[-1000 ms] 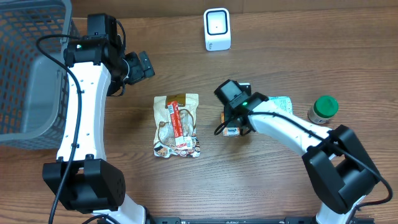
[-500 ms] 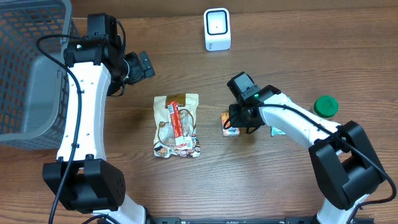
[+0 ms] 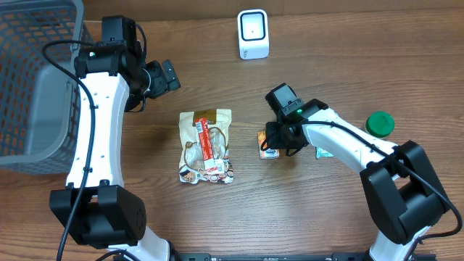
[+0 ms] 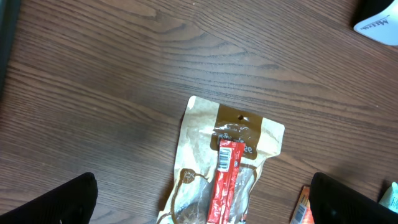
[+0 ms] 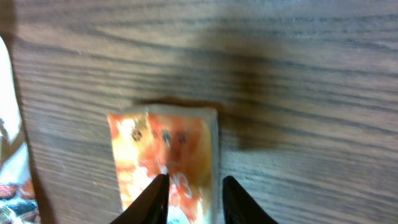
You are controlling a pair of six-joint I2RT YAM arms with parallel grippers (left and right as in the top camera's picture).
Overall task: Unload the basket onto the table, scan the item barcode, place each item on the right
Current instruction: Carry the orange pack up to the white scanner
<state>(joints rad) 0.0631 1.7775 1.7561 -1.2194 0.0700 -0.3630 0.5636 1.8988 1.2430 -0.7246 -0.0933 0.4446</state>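
Orange packet on the wood table, R gripper over it, 2 fingers narrow, can't tell if clamped. L gripper spread wide, hovering.

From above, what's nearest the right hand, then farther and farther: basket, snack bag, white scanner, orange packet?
1. Orange packet, right under the right hand.
2. Snack bag, mid-table.
3. White scanner, top edge of the picture.
4. Basket, picture's left edge.
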